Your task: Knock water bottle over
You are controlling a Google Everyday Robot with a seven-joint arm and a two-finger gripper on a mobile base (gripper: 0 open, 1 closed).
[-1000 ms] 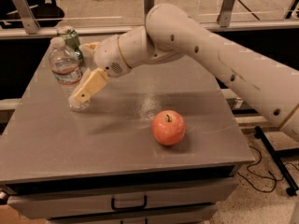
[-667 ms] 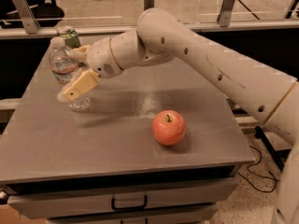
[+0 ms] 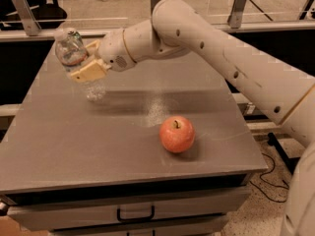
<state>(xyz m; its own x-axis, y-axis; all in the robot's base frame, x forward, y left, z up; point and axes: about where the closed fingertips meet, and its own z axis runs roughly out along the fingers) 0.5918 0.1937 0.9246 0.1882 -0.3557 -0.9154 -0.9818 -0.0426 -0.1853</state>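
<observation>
The water bottle [image 3: 70, 49] is a clear ribbed plastic bottle at the table's far left. It leans to the left, with its cap up at the left and its base [image 3: 96, 90] low over the table. My gripper [image 3: 81, 61] is at the bottle's right side. One tan finger [image 3: 88, 72] lies across the bottle's lower body and the other finger [image 3: 93, 45] is behind it. The fingers are apart. The white arm reaches in from the right.
A red apple [image 3: 177, 134] sits on the grey table [image 3: 98, 146] right of the middle, nearer the front. A drawer handle [image 3: 135, 214] is below the front edge. Rails and glass panels stand behind the table.
My gripper has closed partway on the bottle. The bottle, upright a second ago, now leans left with its base swung to the right.
</observation>
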